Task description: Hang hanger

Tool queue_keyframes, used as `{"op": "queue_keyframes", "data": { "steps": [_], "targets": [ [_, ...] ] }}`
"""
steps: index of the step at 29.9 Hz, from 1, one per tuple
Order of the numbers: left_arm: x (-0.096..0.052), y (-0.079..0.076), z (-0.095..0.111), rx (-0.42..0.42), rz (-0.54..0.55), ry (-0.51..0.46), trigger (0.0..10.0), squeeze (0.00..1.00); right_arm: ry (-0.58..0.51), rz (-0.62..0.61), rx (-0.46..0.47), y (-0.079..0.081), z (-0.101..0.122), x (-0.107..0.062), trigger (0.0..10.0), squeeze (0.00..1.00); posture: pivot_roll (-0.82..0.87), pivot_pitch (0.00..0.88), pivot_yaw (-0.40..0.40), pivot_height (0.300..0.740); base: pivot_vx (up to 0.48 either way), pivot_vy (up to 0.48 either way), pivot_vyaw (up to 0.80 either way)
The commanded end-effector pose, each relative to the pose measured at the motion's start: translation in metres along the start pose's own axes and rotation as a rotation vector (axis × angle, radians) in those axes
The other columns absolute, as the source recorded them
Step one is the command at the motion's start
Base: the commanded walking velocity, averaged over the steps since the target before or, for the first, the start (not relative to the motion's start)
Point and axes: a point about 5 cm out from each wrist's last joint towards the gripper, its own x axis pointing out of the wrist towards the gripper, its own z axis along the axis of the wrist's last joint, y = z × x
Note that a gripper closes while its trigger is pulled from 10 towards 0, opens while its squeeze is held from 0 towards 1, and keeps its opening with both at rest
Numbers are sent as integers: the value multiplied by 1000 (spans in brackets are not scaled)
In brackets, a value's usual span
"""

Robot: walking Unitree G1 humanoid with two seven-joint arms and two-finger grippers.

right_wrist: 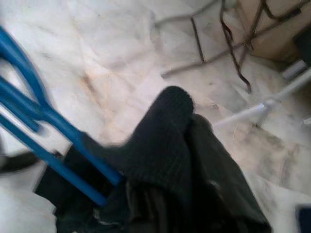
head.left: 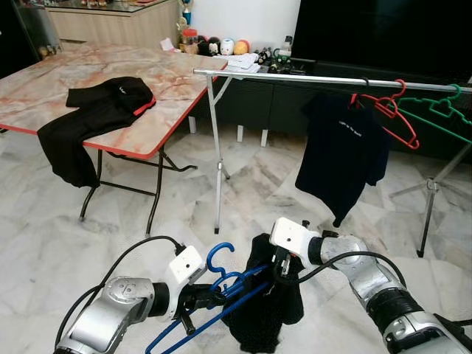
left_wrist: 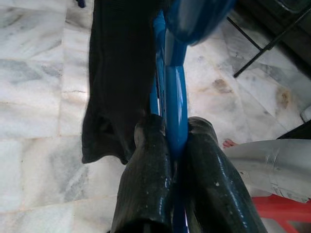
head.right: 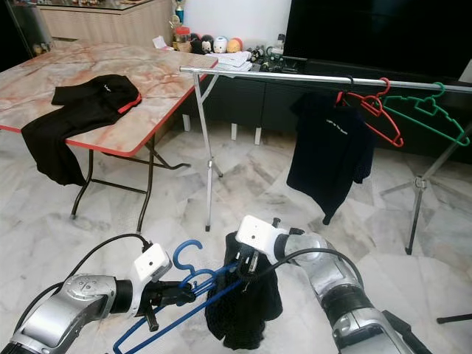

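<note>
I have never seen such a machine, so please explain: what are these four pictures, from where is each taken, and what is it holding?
This is a humanoid robot with two silver arms. Two pictures come from cameras in its head, looking down; the other two come from cameras on its wrists. The left gripper is shut on a blue hanger, seen close up between its black fingers in the left wrist view. The right gripper is at a dark garment draped on that hanger; its grip is hidden. Ahead stands a metal clothes rail with a black T-shirt, a red hanger and a green hanger. A folding table carries another black garment.
</note>
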Motion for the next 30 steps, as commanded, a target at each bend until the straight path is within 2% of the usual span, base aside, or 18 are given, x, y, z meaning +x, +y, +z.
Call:
{"op": "queue_keyframes", "data": {
  "steps": [1, 3, 5, 6, 7, 8, 9, 10, 13, 14, 17, 19, 24, 26, 27, 29, 30],
  "targets": [
    [5, 3, 7, 22, 29, -29, 10000, 0, -177, 76, 12, -1, 30, -1, 10000, 0, 116, 54, -9, 740, 0, 0, 0],
    [7, 7, 10, 21, 69, -50, 10000, 0, -222, 174, 24, 7, 36, -4, 10000, 0, 113, 55, -8, 740, 0, 0, 0],
    [8, 7, 11, 18, 69, -58, 10000, 0, -210, 207, 8, 11, 34, -5, 10000, 0, 113, 55, -8, 740, 0, 0, 0],
    [8, 6, 10, 15, 64, -58, 10000, 0, -186, 225, -5, 14, 31, -5, 10000, 0, 111, 56, -7, 740, 0, 0, 0],
    [8, 6, 10, 13, 64, -58, 10000, 0, -90, 202, -42, 14, 19, -4, 10000, 0, 110, 57, -8, 740, 0, 0, 0],
    [8, 6, 10, 13, 64, -58, 10000, 0, -90, 202, -42, 14, 19, -4, 10000, 0, 110, 57, -8, 740, 0, 0, 0],
    [9, 6, 9, 10, 68, -61, 10000, 0, -42, 187, -63, 13, 13, -3, 10000, 0, 111, 56, -8, 740, 0, 0, 0],
    [8, 6, 10, 6, 77, -72, 10000, 0, 77, 122, -110, 8, -1, -3, 10000, 0, 110, 57, -9, 740, 0, 0, 0],
    [7, 8, 11, -4, 93, -90, 10000, 0, 214, -1, -142, -2, -17, -7, 10000, 0, 117, 56, -11, 740, 0, 0, 0],
    [7, 8, 11, -4, 93, -90, 10000, 0, 214, -1, -142, -2, -17, -7, 10000, 0, 117, 56, -11, 740, 0, 0, 0],
    [4, 9, 10, -6, 95, -91, 10000, 0, 271, -130, -127, -12, -21, -11, 10000, 0, 118, 57, -12, 740, 0, 0, 0],
    [3, 8, 8, -8, 88, -87, 10000, 0, 262, -201, -163, -19, -16, -11, 10000, 0, 118, 56, -12, 740, 0, 0, 0],
    [3, 4, 8, -18, 51, -83, 10000, 0, 233, -256, -189, -25, -9, -9, 10000, 0, 120, 58, -12, 740, 0, 0, 0],
    [3, 1, 8, -20, 29, -82, 10000, 0, 156, -232, -149, -24, -2, -6, 10000, 0, 120, 58, -11, 740, 0, 0, 0],
    [3, 1, 8, -20, 29, -82, 10000, 0, 156, -232, -149, -24, -2, -6, 10000, 0, 120, 58, -11, 740, 0, 0, 0],
    [4, -2, 8, -23, 3, -79, 10000, 0, 17, -137, -125, -16, 14, -1, 10000, 0, 116, 58, -9, 740, 0, 0, 0],
    [4, -2, 8, -23, 3, -79, 10000, 0, 17, -137, -125, -16, 14, -1, 10000, 0, 116, 58, -9, 740, 0, 0, 0]
  ]
}}
